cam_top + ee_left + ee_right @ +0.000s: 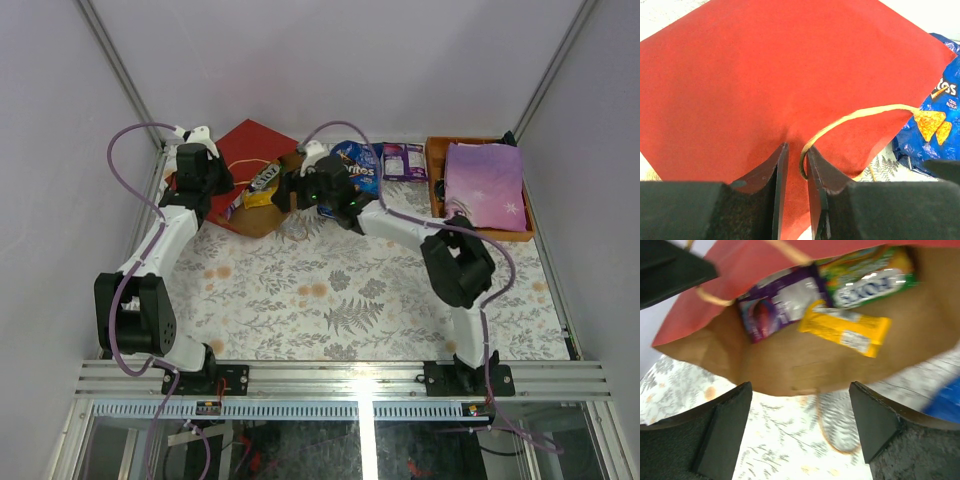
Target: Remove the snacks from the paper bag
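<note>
The red paper bag lies on its side at the back left, its brown mouth facing my right gripper. My left gripper is shut on a tan cord handle, over the bag's upper red wall. My right gripper is open and empty just in front of the mouth. Inside the bag lie a purple packet, a yellow-green packet and a yellow packet. The blue Doritos bag lies on the table right of the paper bag. A purple packet lies beside it.
An orange tray at the back right holds a flat lilac item. The bag's lower cord handle lies looped on the floral tablecloth. White walls enclose the back and sides.
</note>
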